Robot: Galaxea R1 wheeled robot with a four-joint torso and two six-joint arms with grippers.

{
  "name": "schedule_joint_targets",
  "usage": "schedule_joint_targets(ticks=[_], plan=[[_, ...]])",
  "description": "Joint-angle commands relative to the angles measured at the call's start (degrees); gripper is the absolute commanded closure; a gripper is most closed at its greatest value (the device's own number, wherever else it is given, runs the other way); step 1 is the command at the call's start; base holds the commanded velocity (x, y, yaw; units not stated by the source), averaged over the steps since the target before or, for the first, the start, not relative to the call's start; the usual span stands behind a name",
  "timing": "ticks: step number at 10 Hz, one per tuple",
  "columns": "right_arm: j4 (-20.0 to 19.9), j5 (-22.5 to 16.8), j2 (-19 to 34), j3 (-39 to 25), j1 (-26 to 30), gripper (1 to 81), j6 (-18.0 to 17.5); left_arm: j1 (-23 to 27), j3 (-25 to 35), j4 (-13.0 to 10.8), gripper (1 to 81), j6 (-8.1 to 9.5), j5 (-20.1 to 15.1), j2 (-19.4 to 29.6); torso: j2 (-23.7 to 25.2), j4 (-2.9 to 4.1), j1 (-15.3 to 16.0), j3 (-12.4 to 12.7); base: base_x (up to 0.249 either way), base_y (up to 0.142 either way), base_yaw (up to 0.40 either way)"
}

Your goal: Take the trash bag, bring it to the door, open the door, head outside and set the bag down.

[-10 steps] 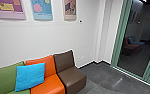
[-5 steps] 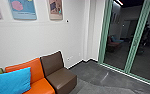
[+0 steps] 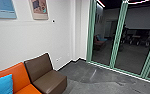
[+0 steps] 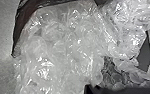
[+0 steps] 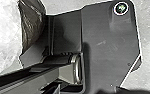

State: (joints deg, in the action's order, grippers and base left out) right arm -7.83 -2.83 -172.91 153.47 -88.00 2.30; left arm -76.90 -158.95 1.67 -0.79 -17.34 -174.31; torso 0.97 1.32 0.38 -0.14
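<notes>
At right, more glass (image 3: 118, 37) appears, a turn likely aimed outside. Whether either tool grips the bag (image 4: 63, 47), I cannot tell.

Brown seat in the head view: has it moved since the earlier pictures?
No. The brown seat keeps its place beside the orange seat. Both slid left in the picture together with the green frame, so the camera turned.

On the left-hand side, a blue pillow (image 3: 2, 85) leans on an orange seat (image 3: 14, 71), with a brown seat (image 3: 52, 80) right beside it. Pictures (image 3: 39, 10) hang on the white wall (image 3: 28, 37) above. On the right-hand side, green frames (image 3: 91, 37) hold dark glass (image 3: 136, 57). The floor (image 3: 91, 82) is gray.
</notes>
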Motion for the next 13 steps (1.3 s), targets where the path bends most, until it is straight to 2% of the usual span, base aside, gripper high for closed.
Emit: schedule_joint_targets(ticks=[1,13], plan=[[1.2,-3.4,-0.7,0.3,2.0,1.0,0.3,4.1,-0.1,-0.4,81.1,-0.17,-3.6,-0.2,0.0,0.00,0.0,0.0,0.000,0.000,-0.368],[0.9,-2.4,-1.0,0.6,2.7,1.0,0.0,4.1,-0.1,-0.4,81.1,-0.26,-3.6,-0.2,0.0,0.00,0.0,0.0,0.000,0.000,-0.370]])
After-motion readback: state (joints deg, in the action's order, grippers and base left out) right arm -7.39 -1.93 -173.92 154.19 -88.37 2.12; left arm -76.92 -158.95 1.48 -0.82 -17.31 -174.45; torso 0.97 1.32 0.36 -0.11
